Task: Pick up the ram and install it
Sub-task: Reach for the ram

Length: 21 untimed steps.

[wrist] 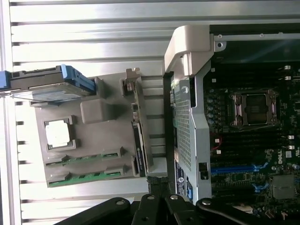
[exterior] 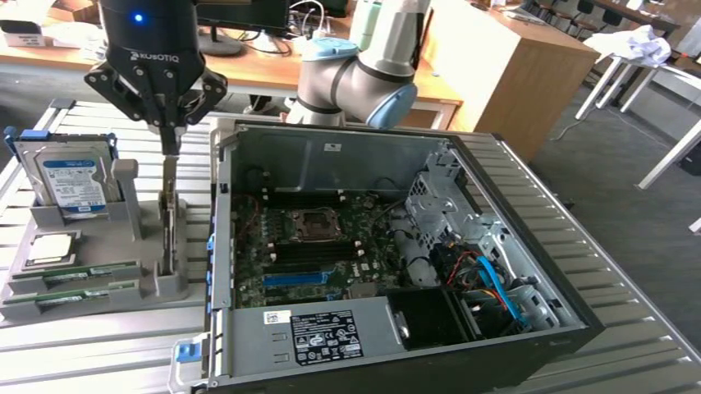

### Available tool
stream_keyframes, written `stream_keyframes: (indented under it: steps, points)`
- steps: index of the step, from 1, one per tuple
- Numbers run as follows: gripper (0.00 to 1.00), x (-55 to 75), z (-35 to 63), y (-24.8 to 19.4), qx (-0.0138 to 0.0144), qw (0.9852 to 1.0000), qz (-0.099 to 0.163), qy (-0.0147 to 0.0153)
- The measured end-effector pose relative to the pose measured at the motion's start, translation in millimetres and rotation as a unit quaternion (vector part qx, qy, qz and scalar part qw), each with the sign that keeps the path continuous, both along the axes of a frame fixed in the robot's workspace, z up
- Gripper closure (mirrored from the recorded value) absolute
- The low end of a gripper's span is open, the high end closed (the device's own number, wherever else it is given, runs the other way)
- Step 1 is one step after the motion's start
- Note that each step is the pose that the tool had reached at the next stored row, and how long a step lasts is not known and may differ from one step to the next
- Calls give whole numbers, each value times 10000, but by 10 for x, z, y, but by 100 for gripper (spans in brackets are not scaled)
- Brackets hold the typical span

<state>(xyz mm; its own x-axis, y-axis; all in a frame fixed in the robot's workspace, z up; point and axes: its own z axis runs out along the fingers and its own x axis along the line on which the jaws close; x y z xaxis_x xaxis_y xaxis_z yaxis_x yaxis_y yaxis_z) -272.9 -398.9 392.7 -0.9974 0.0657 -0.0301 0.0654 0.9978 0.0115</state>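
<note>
Black gripper (exterior: 167,141): jaws clenched, empty, over grey plastic tray's (exterior: 66,226) case-side edge. Thin green circuit-board ram stick (exterior: 77,275) (wrist: 84,158) and twin stick (exterior: 71,297) (wrist: 89,176) sit slotted at tray's end opposite the blue-labelled hard drive (exterior: 71,176), long axes pointing at the open black computer case (exterior: 328,129). Wrist view: parallel, seen from above.

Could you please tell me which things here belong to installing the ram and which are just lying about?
For the job: two ram sticks, open computer case, gripper with jaws shut.
Lying about: hard drive, processor chip, upright card.
</note>
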Motion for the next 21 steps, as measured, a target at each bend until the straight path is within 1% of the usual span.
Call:
stream_keyframes:
  steps: [5, 21]
  points:
    - [90, -67, -1, 0, 0, 10000, 0, 0]
    - [90, -374, -2, 0, 0, 10000, 0, -2]
